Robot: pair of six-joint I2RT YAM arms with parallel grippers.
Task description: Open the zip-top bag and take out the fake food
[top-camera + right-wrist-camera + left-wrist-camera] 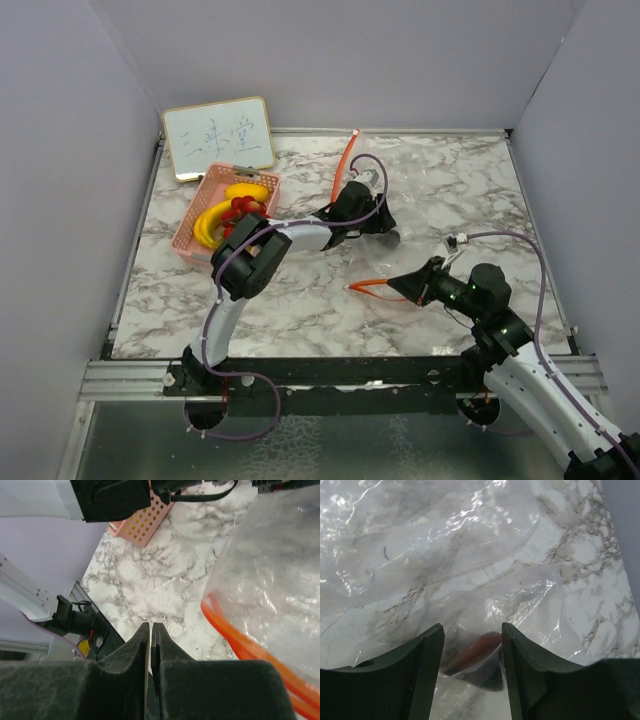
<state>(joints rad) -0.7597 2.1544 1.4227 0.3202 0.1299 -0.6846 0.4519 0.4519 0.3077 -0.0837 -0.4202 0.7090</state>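
The clear zip-top bag (415,215) with an orange zip strip (346,165) lies open mid-table. My left gripper (387,236) is open and low over the bag. In the left wrist view its jaws (472,630) straddle a red and dark purple piece of fake food (475,652) under the plastic (445,555). My right gripper (395,286) is shut on the bag's near edge, with a thin film between its jaws (151,626) and the orange zip strip (235,637) beside them. A yellow banana (210,222), a red berry cluster (241,207) and a yellow lemon (247,190) lie in the pink basket (215,176).
A small whiteboard (218,137) leans at the back left behind the basket. The basket also shows in the right wrist view (145,522). Grey walls close the marble table (300,320) on three sides. A metal rail (330,372) runs along the near edge.
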